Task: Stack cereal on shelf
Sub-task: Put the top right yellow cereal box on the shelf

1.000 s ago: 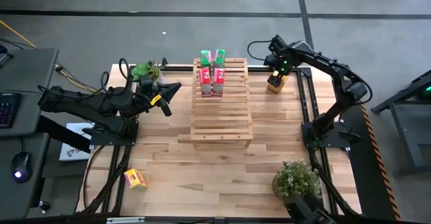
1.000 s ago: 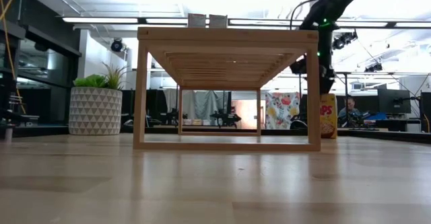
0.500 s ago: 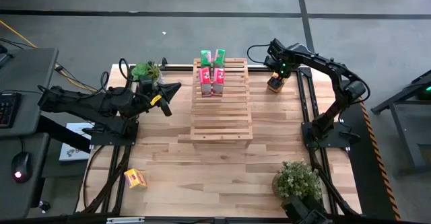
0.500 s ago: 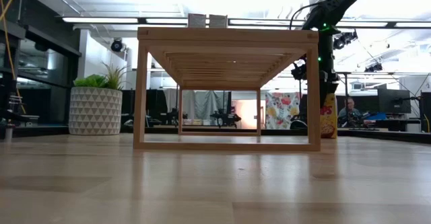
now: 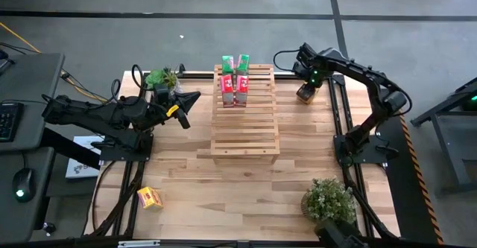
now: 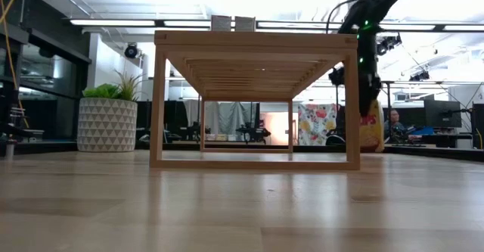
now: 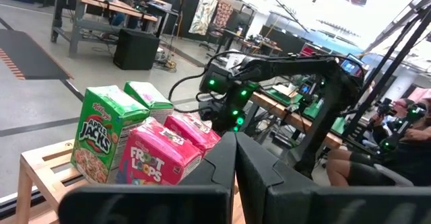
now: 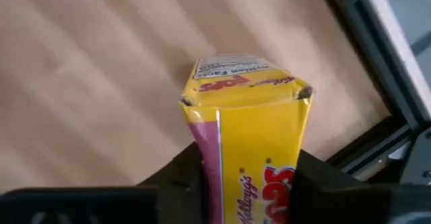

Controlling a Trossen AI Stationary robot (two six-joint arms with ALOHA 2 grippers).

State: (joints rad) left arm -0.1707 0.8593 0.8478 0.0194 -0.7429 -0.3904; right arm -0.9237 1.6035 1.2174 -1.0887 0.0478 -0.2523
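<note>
1. Standing mid-table, the shelf [image 5: 245, 114] is a stiff slatted wooden rack. It looks steady, but the gaps between slats could tip a small box set down askew. Four boxes, green [image 5: 235, 62] and pink [image 5: 235, 90], already stand on its far end.
2. The left arm waits beside the shelf, its gripper [image 5: 183, 108] with fingers together and empty.
3. The right gripper [image 5: 305, 91] is at the far right corner of the table, its fingers pressed on the two broad sides of a yellow box [image 8: 246, 143] standing upright on the wood.
4. That box looks light, thin cardboard: easily dented, smooth-faced, likely to slip or twist if pinched loosely. Flat faces, fairly high up, seem the right hold, as now.
5. From above, the gripper hides part of that box; at table height the arm partly covers it.
6. The other yellow box [image 5: 150, 197] lies near the front left edge, too small to read.
</note>
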